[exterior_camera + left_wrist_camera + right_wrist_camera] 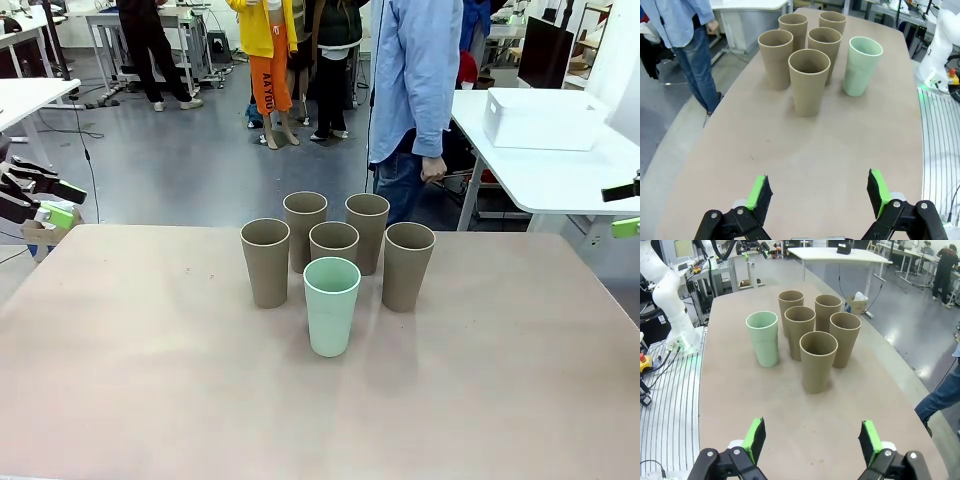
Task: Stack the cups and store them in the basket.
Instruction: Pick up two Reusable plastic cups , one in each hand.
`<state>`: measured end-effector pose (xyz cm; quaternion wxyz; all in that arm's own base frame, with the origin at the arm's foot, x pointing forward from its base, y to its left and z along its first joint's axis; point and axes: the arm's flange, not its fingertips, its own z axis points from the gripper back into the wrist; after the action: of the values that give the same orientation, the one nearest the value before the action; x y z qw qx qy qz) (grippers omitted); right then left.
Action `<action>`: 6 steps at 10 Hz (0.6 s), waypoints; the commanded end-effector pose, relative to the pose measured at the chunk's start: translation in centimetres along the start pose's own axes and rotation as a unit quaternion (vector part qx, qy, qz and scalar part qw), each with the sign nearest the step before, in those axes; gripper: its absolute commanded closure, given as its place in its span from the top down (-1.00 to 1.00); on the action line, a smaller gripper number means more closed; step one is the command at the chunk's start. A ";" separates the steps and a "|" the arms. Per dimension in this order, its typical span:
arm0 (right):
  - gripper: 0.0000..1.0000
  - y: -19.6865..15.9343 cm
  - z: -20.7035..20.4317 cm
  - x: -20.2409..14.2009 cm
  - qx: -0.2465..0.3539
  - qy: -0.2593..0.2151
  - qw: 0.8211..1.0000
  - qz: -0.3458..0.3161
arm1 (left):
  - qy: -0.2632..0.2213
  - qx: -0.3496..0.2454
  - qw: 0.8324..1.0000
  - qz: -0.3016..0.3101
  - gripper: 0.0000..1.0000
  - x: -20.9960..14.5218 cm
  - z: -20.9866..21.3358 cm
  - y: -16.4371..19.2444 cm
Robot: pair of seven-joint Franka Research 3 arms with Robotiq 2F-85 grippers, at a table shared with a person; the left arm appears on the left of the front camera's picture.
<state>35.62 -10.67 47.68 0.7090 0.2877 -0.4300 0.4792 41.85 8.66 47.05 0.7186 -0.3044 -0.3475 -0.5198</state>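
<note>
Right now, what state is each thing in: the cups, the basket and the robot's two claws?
Tan cups: five, upright, empty, unstacked, clustered together.
Mint cup: upright, empty, unstacked, at the cluster's edge nearest the robot.
Basket: upright on a white table to the far right, away from the cups; inside hidden.
Left gripper: open, holding nothing.
Right gripper: open, holding nothing.

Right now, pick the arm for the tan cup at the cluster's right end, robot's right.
Right, probably: that tan cup stands on the right gripper's side, nearest in its wrist view, jaws open.
</note>
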 end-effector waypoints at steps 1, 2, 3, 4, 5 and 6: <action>1.00 -0.4 0.0 0.0 -0.001 -0.015 1.000 0.015 | -0.012 -0.001 1.000 -0.009 1.00 0.0 0.2 0.0; 1.00 -0.4 0.0 0.0 -0.001 -0.015 1.000 0.015 | -0.012 -0.001 1.000 -0.009 1.00 0.0 0.2 0.0; 1.00 -0.4 0.0 0.0 -0.001 -0.015 1.000 0.015 | -0.012 -0.001 1.000 -0.009 1.00 0.0 0.2 0.0; 1.00 -0.4 0.0 0.0 -0.001 -0.015 1.000 0.015 | -0.012 -0.001 1.000 -0.009 1.00 0.0 0.2 0.0; 1.00 -0.4 0.0 0.0 -0.001 -0.015 1.000 0.015 | -0.012 -0.001 1.000 -0.009 1.00 0.0 0.2 0.0; 1.00 -0.4 0.0 0.0 -0.001 -0.015 1.000 0.015 | -0.012 -0.001 1.000 -0.009 1.00 0.0 0.2 0.0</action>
<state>35.53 -10.67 47.70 0.7080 0.2882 -0.4307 0.4798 41.84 8.72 47.05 0.7187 -0.3042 -0.3478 -0.5195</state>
